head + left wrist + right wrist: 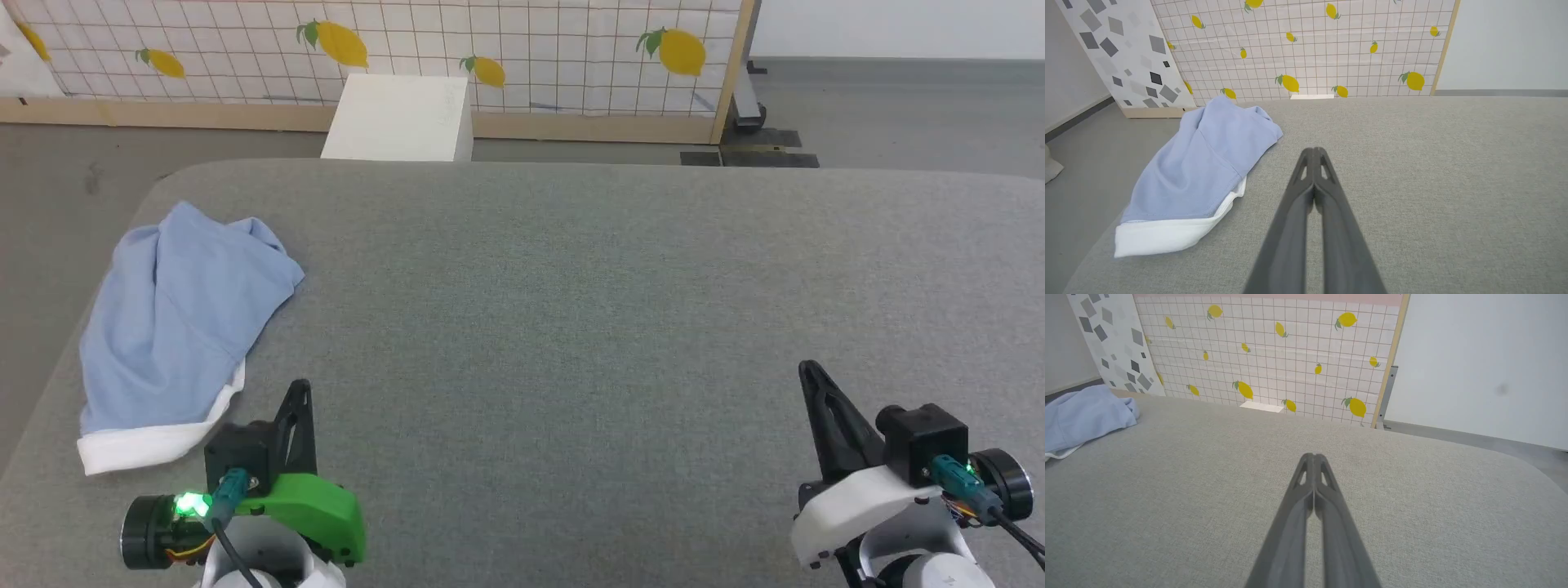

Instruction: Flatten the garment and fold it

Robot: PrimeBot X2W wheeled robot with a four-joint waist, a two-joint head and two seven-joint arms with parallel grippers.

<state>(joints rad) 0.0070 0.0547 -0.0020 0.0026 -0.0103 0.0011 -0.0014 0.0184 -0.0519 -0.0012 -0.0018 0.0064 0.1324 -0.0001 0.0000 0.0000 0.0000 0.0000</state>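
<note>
Left gripper (1314,152), its two long dark fingers pressed together tip to tip, pointing across a grey woven-fabric table surface (1412,183). Left of the fingers and apart from them, a light blue knit garment (1200,167) lies bunched near the surface's left edge, with a white band (1163,239) along its near end. Behind: a white grid-patterned panel with yellow lemons (1310,45), a white panel with grey speckles (1126,53), a plain white wall (1506,45) and grey floor (1090,159).

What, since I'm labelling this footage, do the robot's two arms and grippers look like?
Both have two long dark fingers with slotted tips, a black block and a teal plug with black cable. The left gripper sits on a green bracket; the right gripper on a white bracket.
</note>
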